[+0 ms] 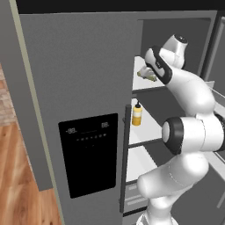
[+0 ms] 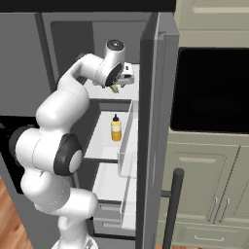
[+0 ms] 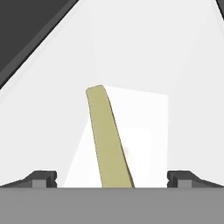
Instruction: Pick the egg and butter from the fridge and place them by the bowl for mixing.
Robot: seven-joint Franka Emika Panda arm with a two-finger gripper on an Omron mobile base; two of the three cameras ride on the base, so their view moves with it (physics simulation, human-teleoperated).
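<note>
I have the arm reaching into the open fridge (image 1: 83, 88), whose grey door with its black dispenser panel (image 1: 90, 154) takes up the left and centre of the left base view; the hand is up at the top white shelf (image 1: 137, 83), in the upper middle of both base views.

In the hand view the gripper (image 3: 112, 178) stands spread wide — one dark fingertip (image 3: 41, 178) at the lower left, the other at the lower right, with nothing pinched between them.

The butter (image 3: 108, 140) lies on the white shelf floor in the centre of that frame, between the two tips and touching neither; its long axis runs nearly bottom to top, leaning a little so the far rounded end points toward the upper left and the near end sits at the bottom centre. In the base views I see it as a pale yellow-green sliver (image 1: 147, 76) just under the hand (image 2: 115, 88) — too small there to judge its heading.

On the shelf below stands a yellow bottle (image 1: 137, 114) with a dark cap, upright (image 2: 115, 129), well apart from the gripper.
</note>
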